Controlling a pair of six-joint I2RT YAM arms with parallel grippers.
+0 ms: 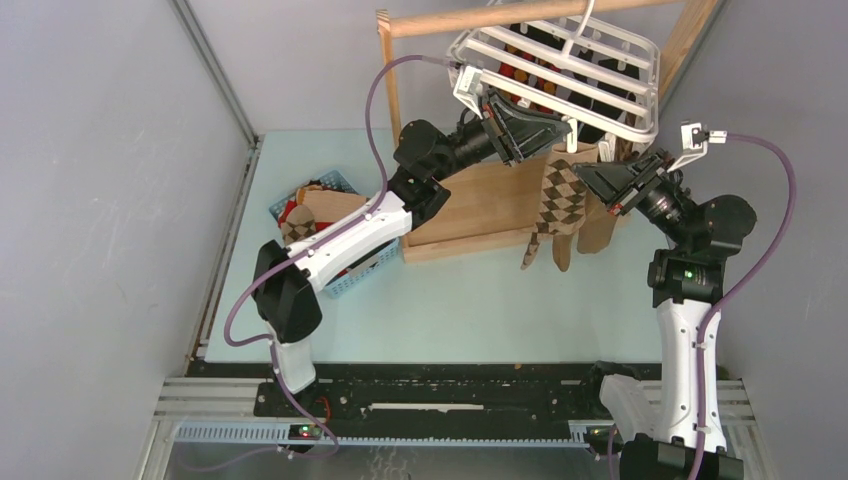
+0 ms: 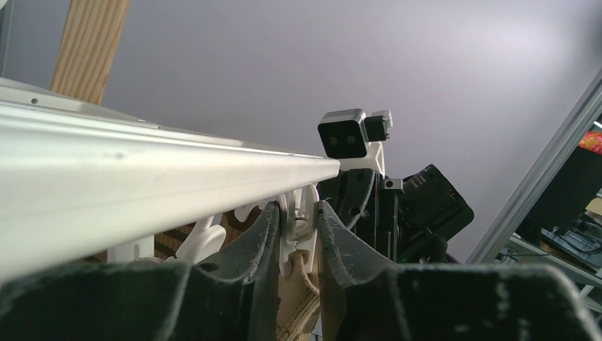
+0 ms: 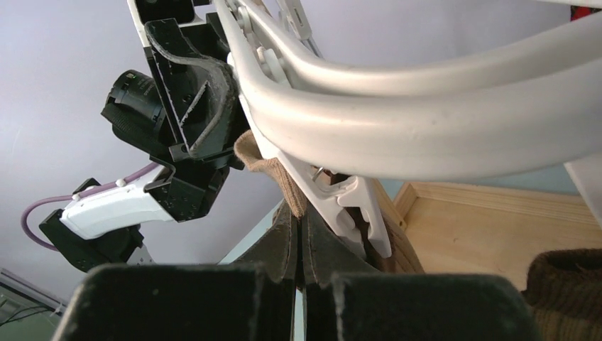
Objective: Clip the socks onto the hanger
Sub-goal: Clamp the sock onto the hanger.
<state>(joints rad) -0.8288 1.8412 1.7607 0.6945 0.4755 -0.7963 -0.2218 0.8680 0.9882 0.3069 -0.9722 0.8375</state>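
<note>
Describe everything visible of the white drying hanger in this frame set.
The hanger is a white, smooth plastic rectangular frame of parallel bars. It hangs tilted, with its hook at the wooden rail. Small white clips dangle under its edges. The left pincer squeezes one clip, and a tan sock sits just beneath it. A brown argyle sock hangs below the near edge. Dark and red socks show through the bars.
</note>
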